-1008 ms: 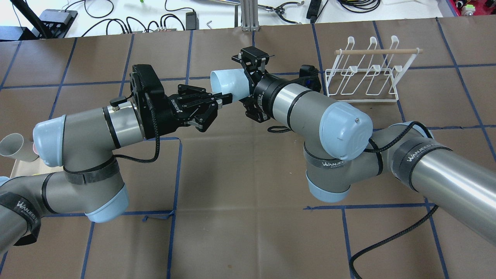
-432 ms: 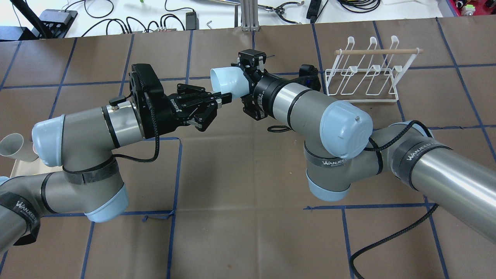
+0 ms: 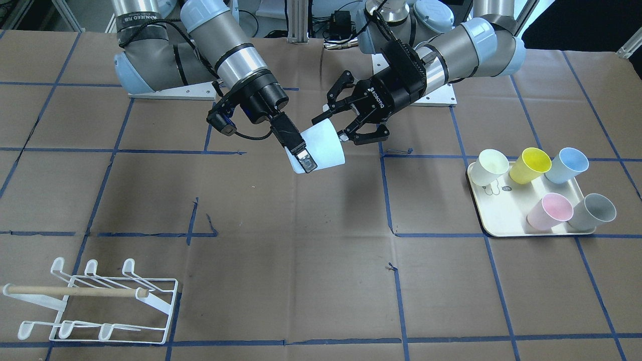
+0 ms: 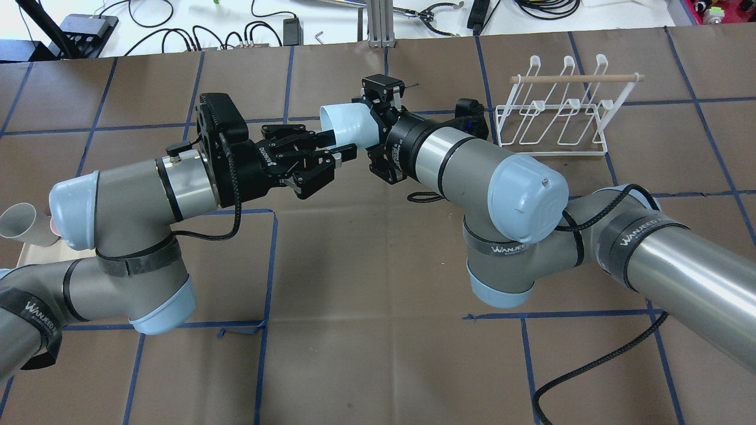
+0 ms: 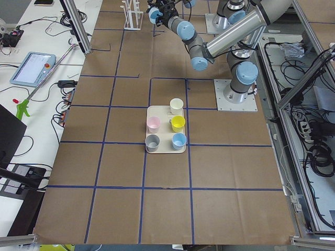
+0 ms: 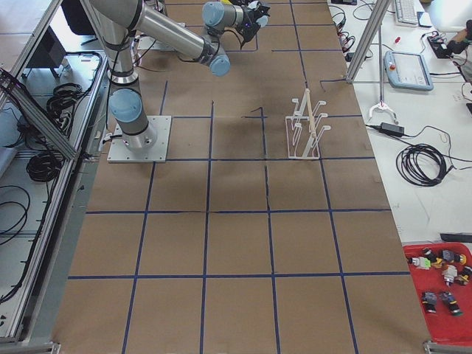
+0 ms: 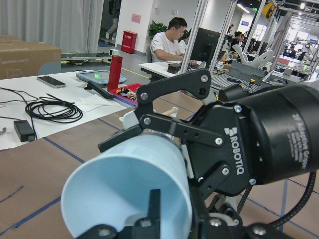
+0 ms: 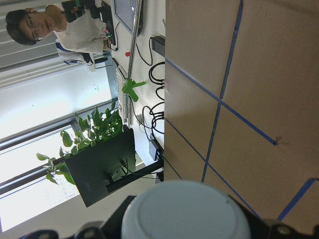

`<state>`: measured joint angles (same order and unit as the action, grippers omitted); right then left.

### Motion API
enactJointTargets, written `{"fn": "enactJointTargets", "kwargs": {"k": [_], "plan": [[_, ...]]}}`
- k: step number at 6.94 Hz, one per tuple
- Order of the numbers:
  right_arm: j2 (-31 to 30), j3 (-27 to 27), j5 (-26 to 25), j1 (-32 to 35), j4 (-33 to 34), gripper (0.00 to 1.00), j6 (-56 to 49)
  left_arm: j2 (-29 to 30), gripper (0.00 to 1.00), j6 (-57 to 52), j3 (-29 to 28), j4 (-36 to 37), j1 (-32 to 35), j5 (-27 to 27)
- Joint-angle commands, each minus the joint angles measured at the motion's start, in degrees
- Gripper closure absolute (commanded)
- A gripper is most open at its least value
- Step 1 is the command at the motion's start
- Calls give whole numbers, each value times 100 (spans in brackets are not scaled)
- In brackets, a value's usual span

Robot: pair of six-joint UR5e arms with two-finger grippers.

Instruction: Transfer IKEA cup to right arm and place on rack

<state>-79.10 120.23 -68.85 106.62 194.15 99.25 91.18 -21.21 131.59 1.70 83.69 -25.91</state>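
A pale blue IKEA cup (image 3: pixel 323 145) (image 4: pixel 348 124) hangs on its side above the table's middle, mouth toward the left arm. The right arm's gripper (image 3: pixel 306 155) (image 4: pixel 373 127) is shut on the cup near its base, which fills the bottom of the right wrist view (image 8: pixel 187 211). My left gripper (image 3: pixel 333 128) (image 4: pixel 336 146) is open at the rim, one finger in front of the cup's mouth (image 7: pixel 129 184). The white wire rack (image 3: pixel 100 301) (image 4: pixel 555 118) stands to the right arm's outer side, with nothing on it.
A cream tray (image 3: pixel 494 220) on the left arm's side holds several cups: white, yellow, blue, pink and grey. Brown paper with blue tape lines covers the table. Cables and tools lie on the white bench (image 4: pixel 177 23) past the far edge. People sit in the background.
The right gripper's fingers have drawn in around the cup's base. The left wrist has barely moved. The cup has stayed almost in place.
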Motion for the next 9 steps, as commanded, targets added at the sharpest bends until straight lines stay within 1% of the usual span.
{"fn": "enactJointTargets", "kwargs": {"k": [1,2,3,4,5,6,7,8,9], "plan": [[0,1,12,-1,0,64,-20,-30,1,144,-11,6,-133,-19],[8,1,21,-1,0,68,-46,-83,1,153,6,-3,-421,-19],[26,-8,30,-1,9,73,-55,-118,1,153,24,-11,-859,59],[35,-17,30,-9,18,79,-124,-127,1,161,16,-12,-1142,69],[87,-34,30,-79,52,80,-377,-119,1,292,7,-64,-1206,-18],[183,-104,21,-184,79,80,-545,-101,1,833,-28,-90,-1198,-472],[306,-375,21,-498,53,81,-1139,-57,1,1421,-37,-91,-1137,-1694],[360,-586,21,-771,44,84,-2189,56,1,1644,-168,-308,-1032,-2725],[447,-728,21,-879,44,87,-3269,-12,1,1655,-413,-1215,-761,-3509]]}}
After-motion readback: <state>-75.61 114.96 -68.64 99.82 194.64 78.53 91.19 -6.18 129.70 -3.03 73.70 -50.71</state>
